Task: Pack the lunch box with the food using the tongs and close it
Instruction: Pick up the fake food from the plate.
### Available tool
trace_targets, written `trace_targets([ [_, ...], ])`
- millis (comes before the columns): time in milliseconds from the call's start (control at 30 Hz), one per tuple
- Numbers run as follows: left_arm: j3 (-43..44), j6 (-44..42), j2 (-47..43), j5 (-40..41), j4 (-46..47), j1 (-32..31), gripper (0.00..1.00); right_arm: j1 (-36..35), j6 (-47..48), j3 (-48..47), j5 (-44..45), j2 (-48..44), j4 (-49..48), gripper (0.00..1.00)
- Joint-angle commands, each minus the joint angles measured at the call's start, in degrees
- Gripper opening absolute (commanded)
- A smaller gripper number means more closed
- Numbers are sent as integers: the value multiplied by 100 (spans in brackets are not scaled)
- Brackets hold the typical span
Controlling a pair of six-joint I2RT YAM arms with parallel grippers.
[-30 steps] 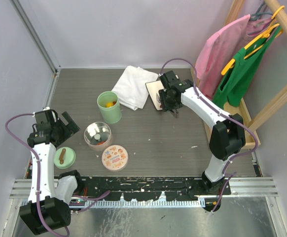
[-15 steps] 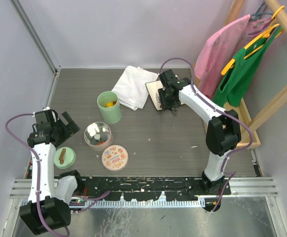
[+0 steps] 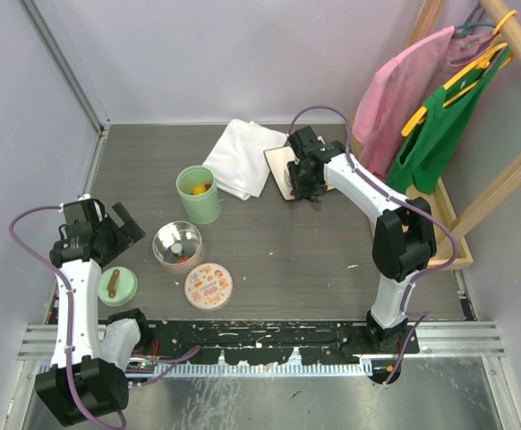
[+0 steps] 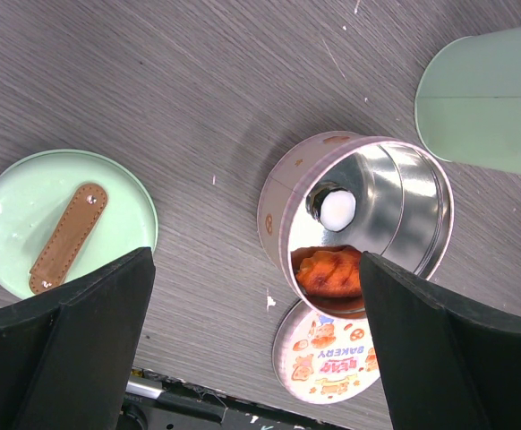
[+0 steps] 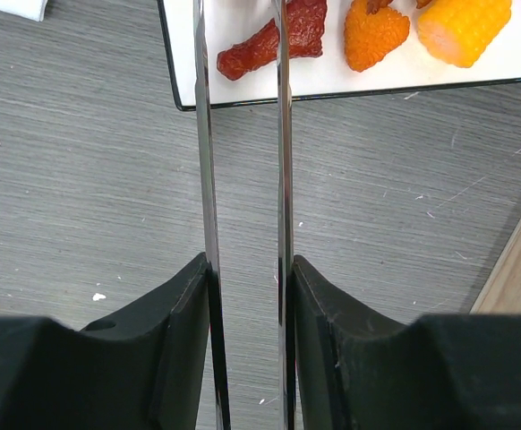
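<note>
- right gripper (image 5: 245, 296) clamped on the tongs (image 5: 202, 161), both arms pinched between its fingers.
- tongs reach over the white tray (image 5: 350, 81); one arm crosses the red food piece (image 5: 260, 49).
- left gripper (image 4: 253, 260) spread wide, holding nothing, above the table beside the lunch box (image 4: 278, 206).
- risk: squeezing with an arm on top of the piece may shove it aside or off the tray.

The round printed lid (image 4: 325, 356) beside the tin reads "BAKERY".
</note>
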State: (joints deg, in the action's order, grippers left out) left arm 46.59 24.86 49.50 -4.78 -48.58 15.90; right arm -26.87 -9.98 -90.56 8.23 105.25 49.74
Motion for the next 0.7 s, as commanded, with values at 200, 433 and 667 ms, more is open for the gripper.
trace_targets([
  [200, 26, 23, -21, -31, 191, 18, 98, 15, 13, -239, 54, -95, -71, 39],
  [433, 22, 24, -34, -32, 191, 18, 98, 13, 1, -221, 37, -427, -99, 31],
  [667, 25, 19, -30, -32, 191, 18, 98, 15, -43, -93, -208, -768, -216, 30],
])
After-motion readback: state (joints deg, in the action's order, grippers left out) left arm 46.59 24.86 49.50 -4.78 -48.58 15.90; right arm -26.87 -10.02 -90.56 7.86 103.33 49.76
